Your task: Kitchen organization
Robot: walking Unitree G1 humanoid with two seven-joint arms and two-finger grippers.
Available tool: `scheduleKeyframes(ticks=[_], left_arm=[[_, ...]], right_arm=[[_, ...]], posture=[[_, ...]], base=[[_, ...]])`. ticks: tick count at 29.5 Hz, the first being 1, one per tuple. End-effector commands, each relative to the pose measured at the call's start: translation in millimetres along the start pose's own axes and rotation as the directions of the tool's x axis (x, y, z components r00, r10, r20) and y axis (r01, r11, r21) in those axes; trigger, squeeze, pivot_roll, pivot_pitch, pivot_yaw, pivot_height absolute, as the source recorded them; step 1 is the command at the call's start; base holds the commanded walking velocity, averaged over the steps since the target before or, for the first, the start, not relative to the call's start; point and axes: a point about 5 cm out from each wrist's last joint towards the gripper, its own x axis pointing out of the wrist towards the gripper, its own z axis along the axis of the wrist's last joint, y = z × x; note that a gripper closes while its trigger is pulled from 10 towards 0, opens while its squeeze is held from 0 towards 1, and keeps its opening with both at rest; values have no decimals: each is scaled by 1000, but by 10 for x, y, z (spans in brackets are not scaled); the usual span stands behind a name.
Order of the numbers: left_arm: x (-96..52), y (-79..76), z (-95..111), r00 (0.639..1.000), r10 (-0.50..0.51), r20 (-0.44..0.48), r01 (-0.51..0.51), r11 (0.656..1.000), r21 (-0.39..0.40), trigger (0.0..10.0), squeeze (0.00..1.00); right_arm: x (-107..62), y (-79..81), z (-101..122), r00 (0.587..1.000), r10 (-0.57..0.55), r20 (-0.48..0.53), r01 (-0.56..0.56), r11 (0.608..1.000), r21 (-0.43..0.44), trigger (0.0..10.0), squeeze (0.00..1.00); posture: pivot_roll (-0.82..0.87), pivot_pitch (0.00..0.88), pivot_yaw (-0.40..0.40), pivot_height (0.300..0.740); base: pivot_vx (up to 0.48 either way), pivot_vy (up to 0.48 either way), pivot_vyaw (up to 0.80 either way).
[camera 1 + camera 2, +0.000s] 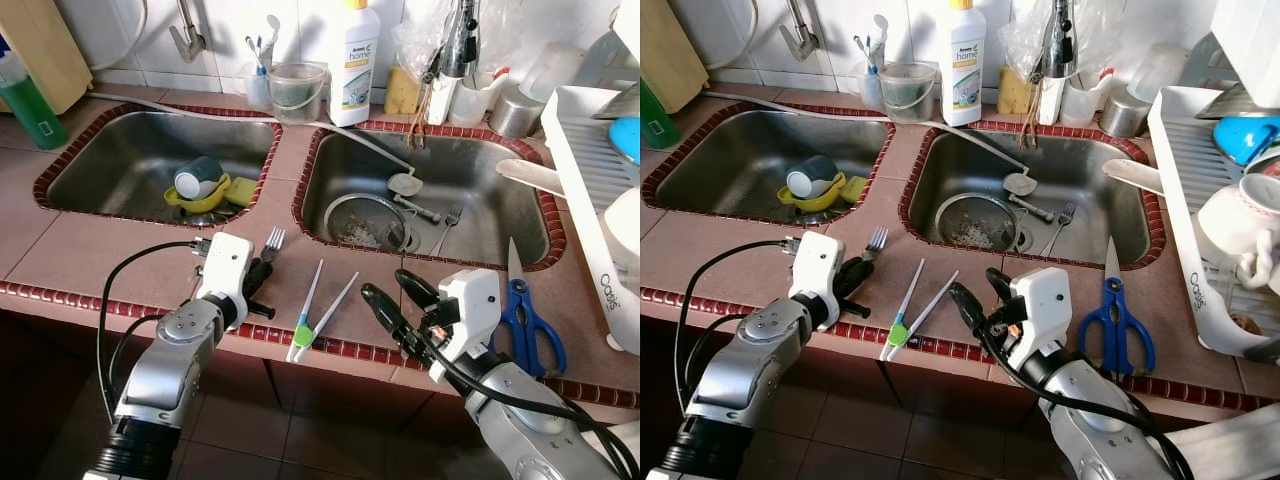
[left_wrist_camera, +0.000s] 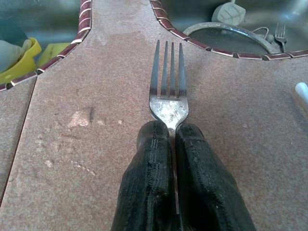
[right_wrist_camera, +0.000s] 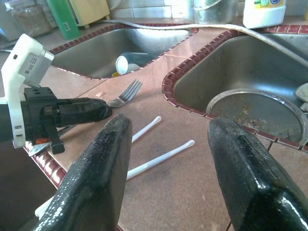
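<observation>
Two forks counted: one fork (image 2: 168, 103) on the tiled counter (image 1: 100, 250) between the basins, handle clamped in the left gripper (image 1: 262, 275); a second fork (image 1: 448, 228) lies inside the right sink (image 1: 480, 175). Left wrist view alone shows four tines and the fingers (image 2: 149, 187) pressed together on the handle. Right gripper (image 1: 395, 295) hovers near the counter's front edge, fingers spread, grasping nothing. One pair of white tongs (image 1: 318, 310), one pair of blue scissors (image 1: 524, 322) on the counter.

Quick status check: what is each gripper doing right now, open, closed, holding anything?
Left gripper: closed on the fork, low over the counter between the sinks.
Right gripper: open, holding nothing, just to the right of the white tongs.
</observation>
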Motion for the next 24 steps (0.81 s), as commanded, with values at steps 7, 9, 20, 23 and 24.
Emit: scheduleKeyframes(ticks=[7,9,20,23,24], left_arm=[[-31,157,-181,994,61,-95,-61,998,-6,0,0],[-20,156,-105,996,53,-65,-54,998,-13,0,0],[-24,53,320,986,-58,158,67,997,-48,4353,0],[-36,38,348,981,-77,178,84,996,-35,9725,0],[-41,32,366,979,-84,188,91,995,-32,10000,0]], right_arm=[[0,10,67,999,5,35,-5,1000,1,10000,0],[17,0,89,999,-1,50,0,1000,1,10000,0],[117,-136,224,982,-107,153,106,994,19,10000,0],[122,-142,211,983,-109,150,108,994,16,10000,0],[123,-144,202,983,-109,148,108,994,16,10000,0]], posture=[[-104,137,40,740],[-102,132,41,740],[-93,97,43,740],[-93,91,45,740],[-91,87,44,740]], base=[[0,0,0],[0,0,0],[0,0,0],[0,0,0],[0,0,0]])
